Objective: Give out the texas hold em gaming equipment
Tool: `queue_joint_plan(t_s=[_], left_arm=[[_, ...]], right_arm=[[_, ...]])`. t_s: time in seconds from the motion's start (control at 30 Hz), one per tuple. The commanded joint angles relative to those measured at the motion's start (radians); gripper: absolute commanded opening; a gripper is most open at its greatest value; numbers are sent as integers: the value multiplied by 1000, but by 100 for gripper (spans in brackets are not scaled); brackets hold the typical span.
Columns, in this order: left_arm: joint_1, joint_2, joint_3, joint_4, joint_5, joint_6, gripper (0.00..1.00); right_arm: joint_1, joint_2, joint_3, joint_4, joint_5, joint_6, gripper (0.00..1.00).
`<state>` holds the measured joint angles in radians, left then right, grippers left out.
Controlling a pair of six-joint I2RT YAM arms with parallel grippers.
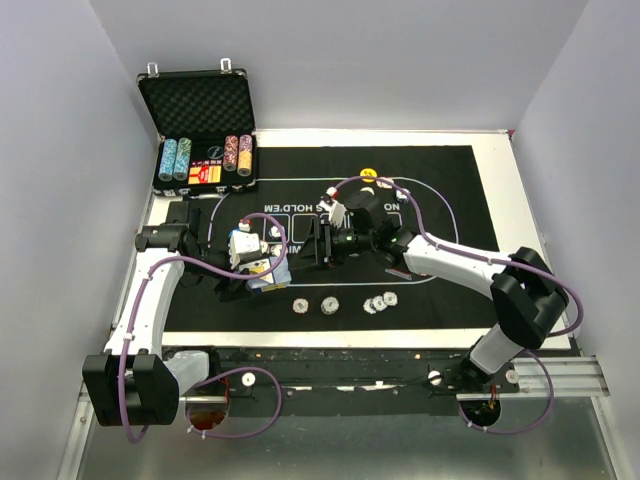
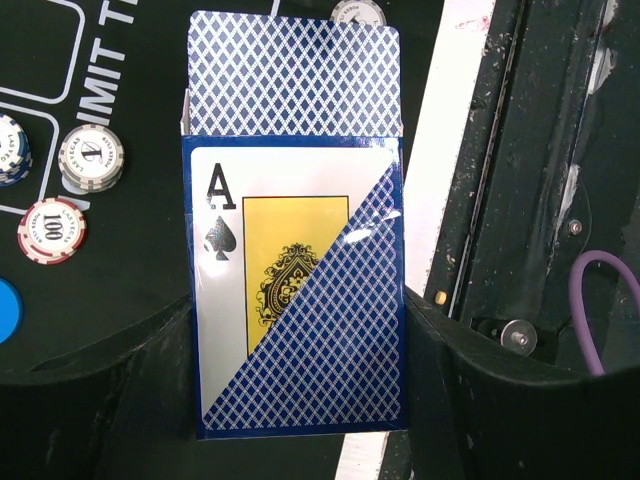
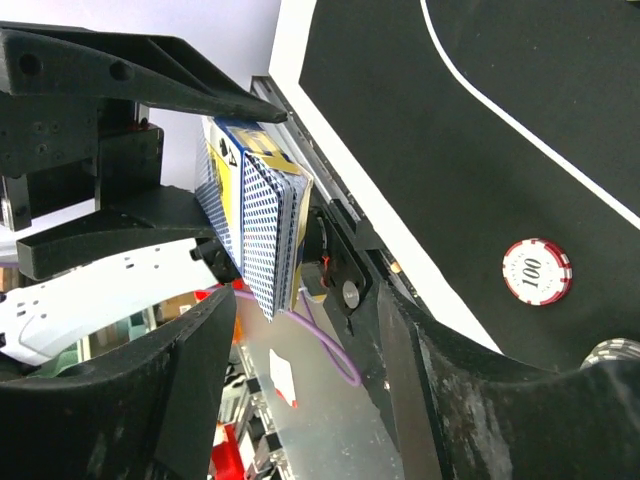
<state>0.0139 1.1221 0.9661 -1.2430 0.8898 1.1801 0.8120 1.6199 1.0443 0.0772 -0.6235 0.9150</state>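
Two robot arms reach over a bench (image 1: pixel 492 170) covered by a black mat (image 1: pixel 440 170). The left claw (image 2: pixel 300 330) is clamped on the sides of a blue card box (image 2: pixel 330 400) printed with an ace of spades, held over the near left part of the mat. A blue-patterned lid flap stands open at the top of the box. The right claw (image 3: pixel 305 310), just right of the box, faces it with its fingers spread apart, gripping nothing. Several poker chips (image 1: pixel 329 305) lie in a row along the near edge of the mat. A yellow button (image 1: pixel 368 175) sits at the mat's far edge. A blue button (image 2: pixel 3 310) lies on the mat close to some chips. An open metal case (image 1: pixel 200 110) stands at the far left.
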Motion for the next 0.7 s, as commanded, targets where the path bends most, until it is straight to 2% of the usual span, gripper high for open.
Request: queue_joint_plan(t_s=[0.0,0.17,0.3,0.67], left_arm=[[3,-12,-3,8,17,0,52],[3,-1,8,10,23,-13,51],[3,2,10,27,21,-40,53],[3,-10,16,36,15,-62,56]], right_arm=[[-1,-26,20,-14,16,-7,69],[9,20,55,4,7,1,70],[39,78,124,-25,24,-21,66],[47,90,117,-28,47,-22,29]])
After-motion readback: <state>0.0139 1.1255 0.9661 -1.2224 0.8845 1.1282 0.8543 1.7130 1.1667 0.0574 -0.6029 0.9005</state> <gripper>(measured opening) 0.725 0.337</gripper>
